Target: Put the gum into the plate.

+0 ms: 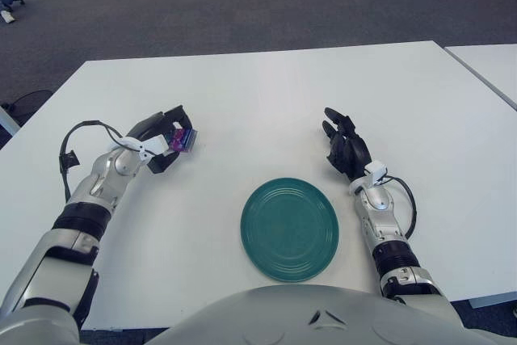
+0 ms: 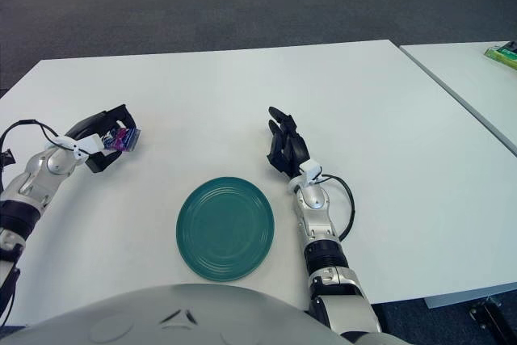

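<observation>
The gum (image 1: 181,140), a small purple-and-blue pack, sits tilted in the left hand's (image 1: 159,145) fingers, well left of the round green plate (image 1: 289,229) lying flat.

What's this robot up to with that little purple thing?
The robot's left hand is gripping a small purple pack of gum, out to the left of a green plate that sits on the white table in front of it. The gum is not yet in the plate, and nothing else is in it. The right hand shows just right of the plate, fingers open, holding nothing.
</observation>
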Available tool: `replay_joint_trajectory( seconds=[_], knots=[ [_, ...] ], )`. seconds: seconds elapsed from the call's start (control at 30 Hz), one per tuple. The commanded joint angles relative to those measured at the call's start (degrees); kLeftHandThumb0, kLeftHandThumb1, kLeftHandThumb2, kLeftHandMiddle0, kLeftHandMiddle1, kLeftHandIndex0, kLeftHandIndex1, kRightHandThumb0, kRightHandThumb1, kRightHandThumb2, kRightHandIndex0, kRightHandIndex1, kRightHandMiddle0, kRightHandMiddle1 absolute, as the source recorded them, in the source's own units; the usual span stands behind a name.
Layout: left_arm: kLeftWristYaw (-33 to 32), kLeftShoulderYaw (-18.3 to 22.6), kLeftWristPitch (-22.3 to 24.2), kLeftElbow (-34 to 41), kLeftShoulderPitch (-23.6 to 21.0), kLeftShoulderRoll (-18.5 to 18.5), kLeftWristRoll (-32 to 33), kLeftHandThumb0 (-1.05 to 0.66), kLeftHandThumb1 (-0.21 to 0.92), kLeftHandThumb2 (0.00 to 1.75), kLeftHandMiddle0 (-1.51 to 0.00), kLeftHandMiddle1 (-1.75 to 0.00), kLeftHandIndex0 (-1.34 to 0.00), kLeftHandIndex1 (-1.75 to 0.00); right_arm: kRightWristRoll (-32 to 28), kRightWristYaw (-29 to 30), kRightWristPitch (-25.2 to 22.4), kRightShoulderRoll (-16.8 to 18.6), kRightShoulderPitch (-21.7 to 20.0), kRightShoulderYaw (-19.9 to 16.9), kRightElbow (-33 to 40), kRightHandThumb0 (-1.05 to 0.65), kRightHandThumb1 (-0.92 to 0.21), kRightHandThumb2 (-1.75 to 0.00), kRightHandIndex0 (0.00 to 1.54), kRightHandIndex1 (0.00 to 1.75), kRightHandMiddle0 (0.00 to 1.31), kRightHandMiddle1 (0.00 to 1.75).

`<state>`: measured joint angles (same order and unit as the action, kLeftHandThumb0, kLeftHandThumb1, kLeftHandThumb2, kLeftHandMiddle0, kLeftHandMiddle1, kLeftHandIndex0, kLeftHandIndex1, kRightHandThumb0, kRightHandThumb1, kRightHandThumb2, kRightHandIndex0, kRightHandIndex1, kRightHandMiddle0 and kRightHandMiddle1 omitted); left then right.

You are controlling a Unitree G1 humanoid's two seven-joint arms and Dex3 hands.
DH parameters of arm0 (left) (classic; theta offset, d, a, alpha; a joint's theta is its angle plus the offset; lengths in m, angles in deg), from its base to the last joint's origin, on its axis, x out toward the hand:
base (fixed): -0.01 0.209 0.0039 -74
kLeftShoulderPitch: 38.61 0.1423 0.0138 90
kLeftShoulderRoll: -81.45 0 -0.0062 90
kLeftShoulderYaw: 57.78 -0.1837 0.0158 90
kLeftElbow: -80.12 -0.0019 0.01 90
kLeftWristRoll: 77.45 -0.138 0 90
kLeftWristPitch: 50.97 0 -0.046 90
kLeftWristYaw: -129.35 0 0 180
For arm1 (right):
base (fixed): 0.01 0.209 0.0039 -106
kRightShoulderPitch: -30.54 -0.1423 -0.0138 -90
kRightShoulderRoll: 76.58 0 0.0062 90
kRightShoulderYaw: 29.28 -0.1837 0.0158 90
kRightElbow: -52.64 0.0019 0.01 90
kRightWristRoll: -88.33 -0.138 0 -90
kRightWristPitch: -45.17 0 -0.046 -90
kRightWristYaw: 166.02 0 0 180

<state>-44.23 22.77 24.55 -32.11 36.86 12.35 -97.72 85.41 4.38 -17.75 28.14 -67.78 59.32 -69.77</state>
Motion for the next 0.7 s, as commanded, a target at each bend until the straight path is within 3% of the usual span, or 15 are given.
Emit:
replay_joint_trajectory(
  seconds=[0.0, 0.13, 0.37, 0.67],
  knots=[
    [2.6, 9.9, 6.2, 28.8, -0.2, 3.2, 2.1, 0.0, 0.02, 1.62, -0.84, -1.66, -0.62, -1.75, -0.7, 0.7, -4.3, 0.2, 4.6, -1.2, -7.5, -0.63, -0.92, -0.91, 0.26, 0.01, 0.0, 0.56],
    [2.2, 8.4, 6.1, 32.8, -1.8, 1.6, -0.9, 0.0, 0.06, 1.6, -0.79, -1.71, -0.59, -1.75, -0.9, 0.8, -4.8, 0.4, 4.5, -1.3, -7.6, -0.63, -0.92, -0.92, 0.26, 0.01, 0.0, 0.57],
    [1.8, 3.4, 4.0, 37.8, -2.9, 0.0, -9.0, 0.0, 0.0, 1.68, -0.82, -1.74, -0.64, -1.75, -0.9, 1.3, -5.2, 0.8, 4.3, -1.3, -7.8, -0.64, -0.92, -0.92, 0.28, 0.01, 0.0, 0.57],
    [11.1, -2.6, 9.7, 46.4, -0.4, -3.4, -11.5, 0.0, 0.05, 1.62, -0.8, -1.72, -0.6, -1.75, -0.6, 2.2, -5.6, 1.8, 4.5, -1.3, -7.6, -0.65, -0.92, -0.92, 0.29, 0.02, 0.0, 0.58]
  ],
)
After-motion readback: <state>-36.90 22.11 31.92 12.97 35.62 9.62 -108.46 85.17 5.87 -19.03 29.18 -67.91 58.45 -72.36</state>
